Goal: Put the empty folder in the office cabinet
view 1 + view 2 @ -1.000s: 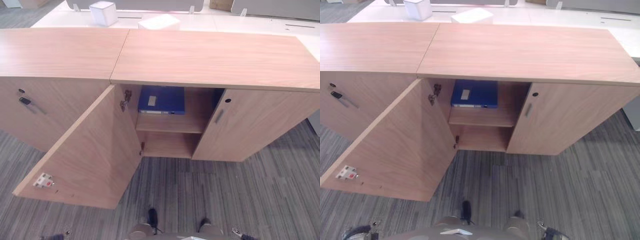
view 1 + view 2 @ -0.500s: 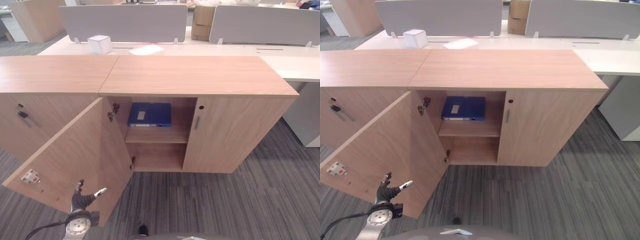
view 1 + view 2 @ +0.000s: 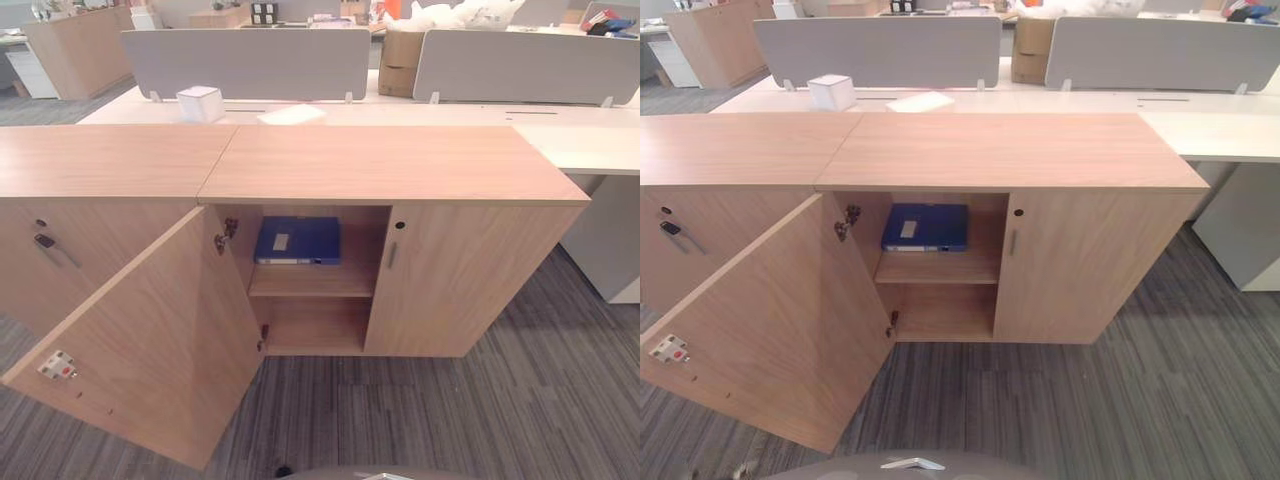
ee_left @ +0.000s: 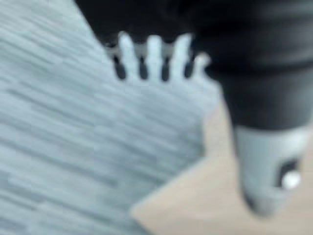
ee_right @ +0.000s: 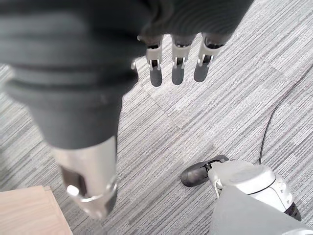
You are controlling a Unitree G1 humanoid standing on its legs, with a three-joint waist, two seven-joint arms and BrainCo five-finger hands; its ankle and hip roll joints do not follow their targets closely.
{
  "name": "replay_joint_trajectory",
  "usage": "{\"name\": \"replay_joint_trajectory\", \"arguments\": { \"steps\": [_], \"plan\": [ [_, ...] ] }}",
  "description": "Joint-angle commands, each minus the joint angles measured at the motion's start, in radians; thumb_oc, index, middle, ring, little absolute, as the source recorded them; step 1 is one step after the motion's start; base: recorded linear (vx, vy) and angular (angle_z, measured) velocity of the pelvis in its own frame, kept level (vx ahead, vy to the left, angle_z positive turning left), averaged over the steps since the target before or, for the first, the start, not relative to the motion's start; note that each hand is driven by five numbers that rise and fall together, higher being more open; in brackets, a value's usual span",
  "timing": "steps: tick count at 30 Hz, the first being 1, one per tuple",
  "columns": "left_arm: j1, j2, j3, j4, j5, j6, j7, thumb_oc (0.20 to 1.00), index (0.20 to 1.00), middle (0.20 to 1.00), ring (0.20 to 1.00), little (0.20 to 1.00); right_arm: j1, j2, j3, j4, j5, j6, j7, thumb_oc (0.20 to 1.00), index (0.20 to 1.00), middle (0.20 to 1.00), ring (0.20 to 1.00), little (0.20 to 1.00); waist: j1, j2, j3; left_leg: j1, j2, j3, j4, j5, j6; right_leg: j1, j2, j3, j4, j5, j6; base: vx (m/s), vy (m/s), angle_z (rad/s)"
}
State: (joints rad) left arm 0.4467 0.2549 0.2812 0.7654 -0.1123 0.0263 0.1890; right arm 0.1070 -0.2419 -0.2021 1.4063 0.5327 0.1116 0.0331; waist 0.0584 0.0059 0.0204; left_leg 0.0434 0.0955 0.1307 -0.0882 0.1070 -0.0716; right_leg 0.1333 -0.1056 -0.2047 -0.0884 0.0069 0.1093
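I see the blue folder point(image 3: 298, 240) lying flat on the cabinet's point(image 3: 390, 165) upper shelf; my left hand point(image 4: 151, 54) and right hand point(image 5: 176, 61) hang spread and empty, well short of it.

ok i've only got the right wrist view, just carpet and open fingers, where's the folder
Observer: The blue folder lies flat on the upper shelf inside the cabinet.
Operator: are the doors shut
Observer: The left door is swung wide open; the right door is closed.
Operator: and the left hand, is it holding anything
Observer: No. The left hand has straight fingers and holds nothing, over the carpet beside a wooden corner.
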Motion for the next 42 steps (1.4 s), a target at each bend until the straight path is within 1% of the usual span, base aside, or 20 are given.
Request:
{"name": "replay_joint_trajectory", "arguments": {
  "steps": [1, 4, 6, 7, 9, 13, 20, 25, 26, 27, 31, 32, 37, 42],
  "plan": [
    [-0.026, 0.043, 0.037, -0.017, -0.016, -0.022, 0.023, 1.000, 1.000, 1.000, 1.000, 1.000, -0.066, 0.005, -0.009, 0.019, 0.047, -0.004, -0.010, 1.000, 1.000, 1.000, 1.000, 1.000, 0.005, -0.002, 0.020, 0.020, -0.046, -0.025, 0.001, -0.121, 0.029, -0.038, -0.013, -0.010, 0.017, -0.032, 0.013, 0.00, 0.000, 0.00],
    [-0.028, 0.051, 0.033, -0.018, -0.009, -0.022, 0.028, 1.000, 1.000, 1.000, 1.000, 1.000, -0.071, 0.008, -0.004, 0.011, 0.051, -0.008, -0.013, 1.000, 1.000, 1.000, 1.000, 1.000, 0.005, 0.001, 0.018, 0.019, -0.046, -0.025, 0.001, -0.120, 0.027, -0.034, -0.014, -0.016, 0.013, -0.031, 0.012, 0.01, 0.013, 0.04],
    [-0.031, 0.074, 0.035, -0.070, 0.023, -0.019, 0.039, 1.000, 1.000, 1.000, 1.000, 1.000, -0.077, 0.010, 0.002, -0.001, 0.056, -0.014, -0.011, 1.000, 1.000, 1.000, 1.000, 1.000, 0.004, 0.003, 0.015, 0.019, -0.045, -0.025, 0.001, -0.121, 0.024, -0.030, -0.014, -0.020, 0.012, -0.032, 0.011, 0.02, 0.024, 0.12],
    [-0.034, 0.099, 0.052, -0.149, 0.056, -0.019, 0.058, 1.000, 1.000, 1.000, 1.000, 1.000, -0.079, 0.011, 0.006, -0.012, 0.060, -0.019, -0.009, 1.000, 1.000, 1.000, 1.000, 1.000, 0.003, 0.003, 0.013, 0.020, -0.044, -0.024, 0.001, -0.122, 0.022, -0.029, -0.014, -0.022, 0.010, -0.031, 0.012, 0.01, 0.013, 0.13],
    [-0.034, 0.108, 0.061, -0.176, 0.071, -0.015, 0.065, 1.000, 1.000, 1.000, 1.000, 1.000, -0.079, 0.012, 0.009, -0.015, 0.060, -0.019, -0.009, 1.000, 1.000, 1.000, 1.000, 1.000, 0.002, 0.002, 0.013, 0.021, -0.043, -0.024, 0.001, -0.122, 0.021, -0.028, -0.014, -0.021, 0.010, -0.031, 0.011, 0.01, 0.007, 0.07],
    [-0.067, 0.170, 0.103, -0.306, 0.159, -0.005, 0.102, 1.000, 1.000, 1.000, 1.000, 1.000, -0.075, 0.018, 0.019, -0.031, 0.060, -0.024, -0.003, 1.000, 1.000, 1.000, 1.000, 1.000, -0.010, -0.003, 0.011, 0.028, -0.040, -0.018, 0.001, -0.128, 0.019, -0.026, -0.013, -0.016, 0.008, -0.028, 0.013, 0.00, 0.000, 0.00],
    [-0.126, 0.227, 0.114, -0.331, 0.213, 0.000, 0.124, 1.000, 1.000, 1.000, 1.000, 1.000, -0.052, 0.017, 0.010, -0.016, 0.054, -0.027, -0.001, 1.000, 1.000, 1.000, 1.000, 1.000, -0.033, -0.008, 0.007, 0.038, -0.035, -0.007, 0.001, -0.136, 0.017, -0.026, -0.012, -0.005, 0.008, -0.025, 0.016, 0.02, -0.003, -0.07],
    [-0.179, 0.257, 0.079, -0.332, 0.230, -0.001, 0.118, 1.000, 1.000, 1.000, 1.000, 1.000, -0.018, 0.011, 0.010, 0.003, 0.033, -0.023, 0.002, 1.000, 1.000, 1.000, 1.000, 1.000, -0.056, -0.013, 0.005, 0.043, -0.033, 0.004, 0.001, -0.142, 0.015, -0.028, -0.009, 0.008, 0.006, -0.023, 0.018, 0.00, 0.000, -0.01],
    [-0.180, 0.257, 0.078, -0.331, 0.229, -0.002, 0.118, 1.000, 1.000, 1.000, 1.000, 1.000, -0.018, 0.011, 0.009, 0.002, 0.033, -0.023, 0.002, 1.000, 1.000, 1.000, 1.000, 1.000, -0.055, -0.013, 0.005, 0.043, -0.033, 0.005, 0.001, -0.142, 0.015, -0.029, -0.009, 0.008, 0.006, -0.023, 0.018, 0.00, 0.000, 0.00],
    [-0.203, 0.248, 0.055, -0.343, 0.215, -0.006, 0.112, 1.000, 1.000, 1.000, 1.000, 1.000, -0.009, 0.008, 0.010, 0.006, 0.024, -0.025, 0.000, 1.000, 1.000, 1.000, 1.000, 1.000, -0.064, -0.016, 0.004, 0.044, -0.031, 0.008, 0.001, -0.144, 0.015, -0.029, -0.009, 0.012, 0.006, -0.022, 0.019, 0.00, 0.000, 0.00],
    [-0.227, 0.228, 0.026, -0.351, 0.177, -0.018, 0.101, 1.000, 1.000, 1.000, 1.000, 1.000, -0.005, 0.004, 0.012, 0.007, 0.015, -0.026, -0.001, 1.000, 1.000, 1.000, 1.000, 1.000, -0.071, -0.018, 0.005, 0.045, -0.031, 0.011, 0.001, -0.145, 0.014, -0.032, -0.008, 0.017, 0.006, -0.022, 0.019, 0.00, 0.001, -0.02],
    [-0.248, 0.189, -0.018, -0.382, 0.095, -0.047, 0.062, 1.000, 1.000, 1.000, 1.000, 1.000, -0.001, 0.002, 0.018, 0.005, 0.003, -0.030, -0.003, 1.000, 1.000, 1.000, 1.000, 1.000, -0.078, -0.022, 0.006, 0.045, -0.031, 0.015, 0.001, -0.146, 0.016, -0.033, -0.007, 0.021, 0.006, -0.021, 0.019, -0.01, 0.001, -0.09],
    [-0.272, 0.106, -0.138, -0.498, -0.104, -0.112, -0.038, 1.000, 1.000, 1.000, 1.000, 1.000, 0.002, 0.004, 0.035, 0.005, -0.012, -0.039, -0.002, 1.000, 1.000, 1.000, 1.000, 1.000, -0.091, -0.032, 0.011, 0.046, -0.029, 0.019, 0.001, -0.148, 0.018, -0.037, -0.007, 0.030, 0.009, -0.018, 0.019, -0.01, -0.002, -0.04],
    [-0.251, 0.049, -0.309, -0.697, -0.292, -0.121, -0.195, 1.000, 1.000, 1.000, 1.000, 1.000, -0.002, 0.007, 0.050, 0.038, -0.039, -0.033, 0.010, 1.000, 1.000, 1.000, 1.000, 1.000, -0.098, -0.036, 0.016, 0.049, -0.028, 0.022, 0.001, -0.152, 0.023, -0.040, -0.007, 0.037, 0.016, -0.018, 0.020, -0.01, -0.001, 0.14]
  ]
}}
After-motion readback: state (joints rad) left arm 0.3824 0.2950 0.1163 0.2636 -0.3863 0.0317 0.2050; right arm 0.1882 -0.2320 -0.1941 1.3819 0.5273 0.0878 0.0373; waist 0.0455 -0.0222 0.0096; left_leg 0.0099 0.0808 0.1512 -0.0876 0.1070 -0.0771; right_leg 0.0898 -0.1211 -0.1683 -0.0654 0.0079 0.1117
